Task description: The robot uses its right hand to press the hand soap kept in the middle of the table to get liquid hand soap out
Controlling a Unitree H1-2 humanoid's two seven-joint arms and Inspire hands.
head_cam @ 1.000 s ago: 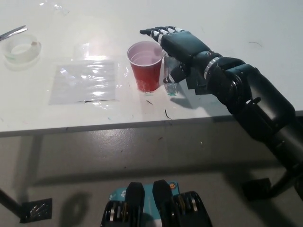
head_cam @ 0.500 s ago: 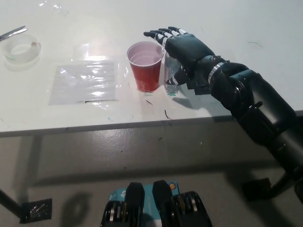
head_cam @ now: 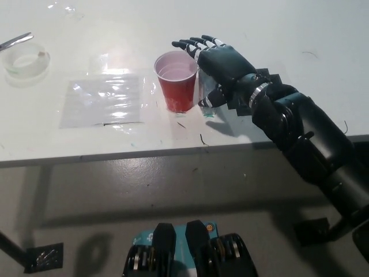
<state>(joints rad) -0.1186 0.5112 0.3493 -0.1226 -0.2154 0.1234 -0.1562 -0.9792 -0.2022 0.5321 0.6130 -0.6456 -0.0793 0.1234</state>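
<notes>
The hand soap (head_cam: 207, 105) is a small clear bottle standing just right of a red plastic cup (head_cam: 177, 86) on the white table (head_cam: 277, 34). Only its lower part shows; its top is hidden behind my black right hand (head_cam: 222, 60). That hand is turned on its side at the bottle, palm toward the cup, open, with its fingers stretched out flat and reaching past the cup's far rim. I cannot tell whether the palm touches the pump. My white left hand is out of view.
A clear plastic sheet (head_cam: 104, 99) lies flat left of the cup. A round clear dish (head_cam: 26, 62) and a metal tool (head_cam: 15, 40) sit at the far left. The table's front edge (head_cam: 144, 153) runs below the cup.
My right hand has stayed at the bottle, drifting slightly right and then back left and down, with the forearm dropping a little. Cup and bottle have not moved.
</notes>
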